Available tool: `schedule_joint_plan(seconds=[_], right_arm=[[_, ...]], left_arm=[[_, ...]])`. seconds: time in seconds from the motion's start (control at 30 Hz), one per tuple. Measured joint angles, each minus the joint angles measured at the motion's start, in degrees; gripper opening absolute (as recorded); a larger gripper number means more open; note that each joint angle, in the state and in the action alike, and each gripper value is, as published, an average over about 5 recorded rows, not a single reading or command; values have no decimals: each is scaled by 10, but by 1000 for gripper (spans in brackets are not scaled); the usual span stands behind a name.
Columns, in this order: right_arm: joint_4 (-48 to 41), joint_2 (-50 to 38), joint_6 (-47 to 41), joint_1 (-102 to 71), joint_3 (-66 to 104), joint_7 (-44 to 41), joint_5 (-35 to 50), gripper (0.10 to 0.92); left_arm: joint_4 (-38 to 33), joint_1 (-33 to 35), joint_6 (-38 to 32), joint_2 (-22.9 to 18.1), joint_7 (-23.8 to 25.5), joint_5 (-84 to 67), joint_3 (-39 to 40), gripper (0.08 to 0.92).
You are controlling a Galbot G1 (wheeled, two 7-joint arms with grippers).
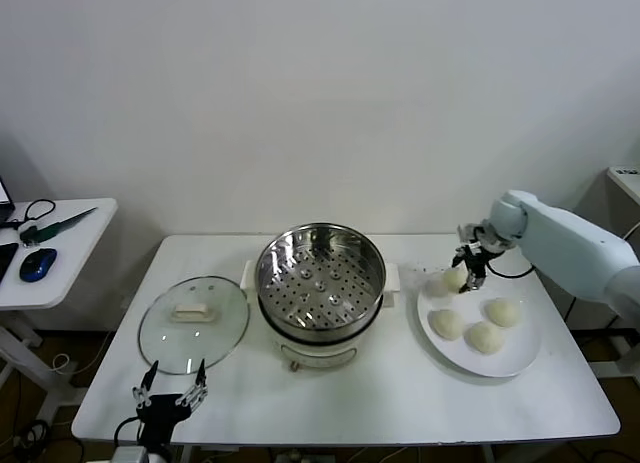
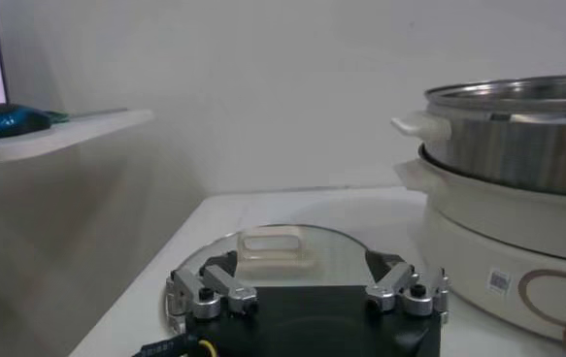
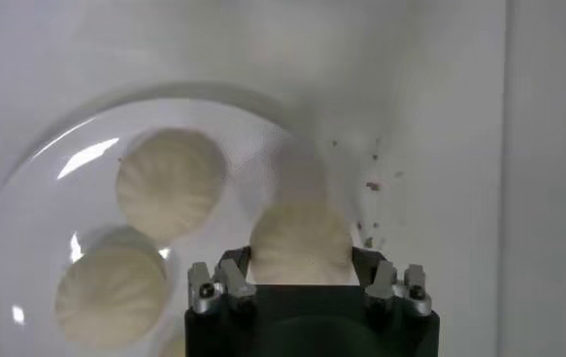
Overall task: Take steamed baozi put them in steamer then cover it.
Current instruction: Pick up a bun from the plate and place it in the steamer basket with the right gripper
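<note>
From my remote seat I see the right pincer [image 1: 470, 266] down over the far-left part of the white plate [image 1: 517, 361], its fingers [image 3: 232, 283] narrowed against both sides of one steamed baozi [image 3: 300, 243]. The bun looks raised off the plate, with a soft shadow beneath it, so I read it as gripped. Three other baozi lie on the plate: one [image 1: 447, 324] nearest the steamer, one [image 1: 485, 337] at the front, one [image 1: 503, 312] towards the right. All are round, so I can give no long axis; faint pleats run across their tops.

The steamer [image 1: 321, 281] stands upright mid-surface, mouth up and uncovered, its perforated tray bare. Its side handles point left and right across the white surface [image 1: 380, 403], and the left wrist view shows a small square label [image 2: 498, 281] on the cream base, too small to read.

The cover [image 1: 193, 323] lies flat just left of the steamer, handle up, the handle's long side running left to right. The left pincer [image 1: 170, 395] hangs spread wide at the surface's front edge, just before the cover and holding nothing.

On the side table [image 1: 60, 263] at far left lie a blue mouse [image 1: 37, 264] and scissors [image 1: 55, 225].
</note>
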Motion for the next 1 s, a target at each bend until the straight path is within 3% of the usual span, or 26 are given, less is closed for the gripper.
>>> schedule_joint_plan(seconds=[0.3,0.53,0.73,1.0], right_arm=[[148,40,87,200,-117,-4,72,704],[233,93,155,257,-146,21,73,704],[231,145,209,233,-146,54,19,704],[145,210,271,158,-126,83,-66,704]], left_arm=[[-11,6,0,0,0,5,4,823],[-20,9,0,0,0,13,10,823],[-26,11,0,-2,-1,19,11,823],[-23,12,-1,-5,-3,23,13,823]])
